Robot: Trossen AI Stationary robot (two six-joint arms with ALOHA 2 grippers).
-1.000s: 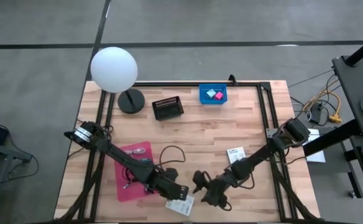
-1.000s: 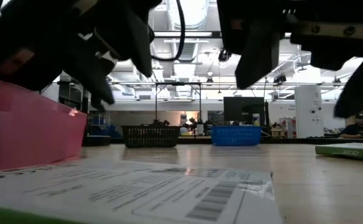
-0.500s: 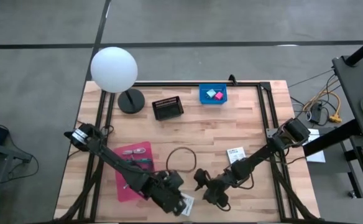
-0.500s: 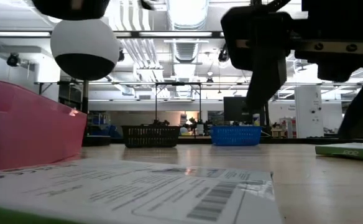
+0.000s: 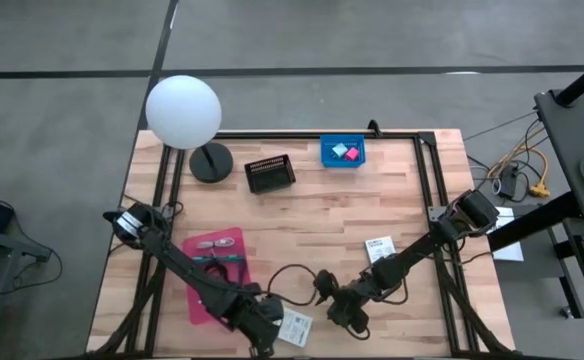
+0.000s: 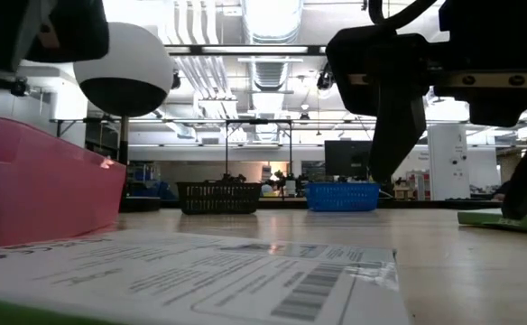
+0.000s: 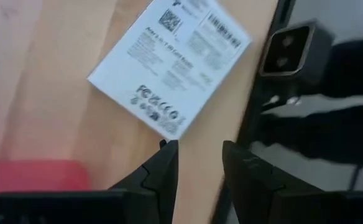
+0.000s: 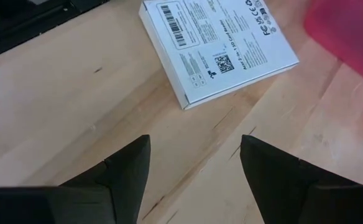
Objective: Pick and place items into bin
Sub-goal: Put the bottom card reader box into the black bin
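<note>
Both grippers beside white packet (image 5: 296,327) — near table edge.
Left gripper (image 7: 197,163) and right gripper (image 8: 194,163) — both parted, holding nothing.

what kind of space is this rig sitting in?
Probably a large lab or workshop hall. The low view shows open ceiling ducting and strip lights over more benches and a dark monitor. The high view shows bare concrete floor around the wooden table.
</note>
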